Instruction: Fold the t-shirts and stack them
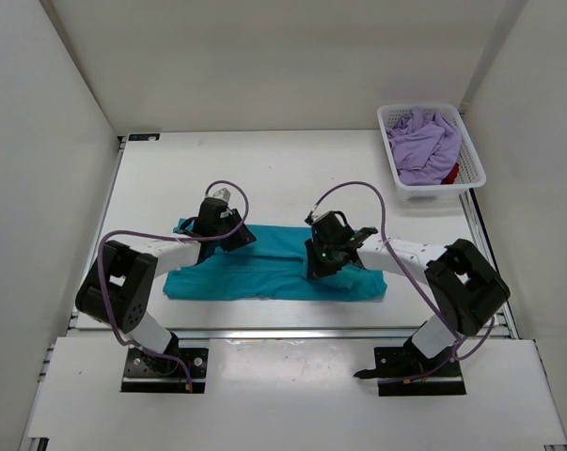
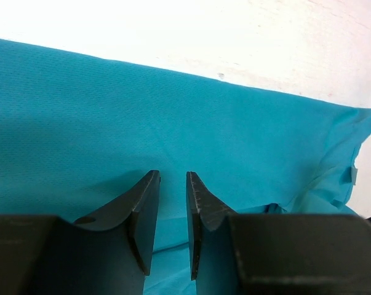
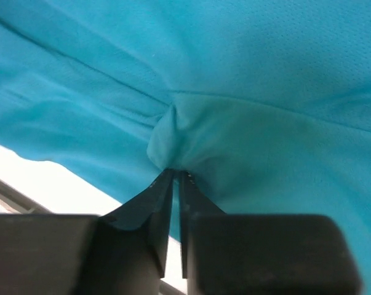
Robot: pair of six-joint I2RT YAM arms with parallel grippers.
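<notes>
Teal shirt [image 1: 274, 271]: flat, diag. near-left of basket [image 1: 433, 189], long axis L–R. R gripper [image 3: 176, 174]: basket-side half, pinching a pucker of cloth. L gripper [image 2: 173, 178]: end away from basket, jaws narrow, empty.

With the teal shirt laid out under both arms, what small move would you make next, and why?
Probably lower and close the left gripper on the teal t-shirt: its jaws stand apart over flat cloth, while the right gripper pinches a pucker of it.
</notes>
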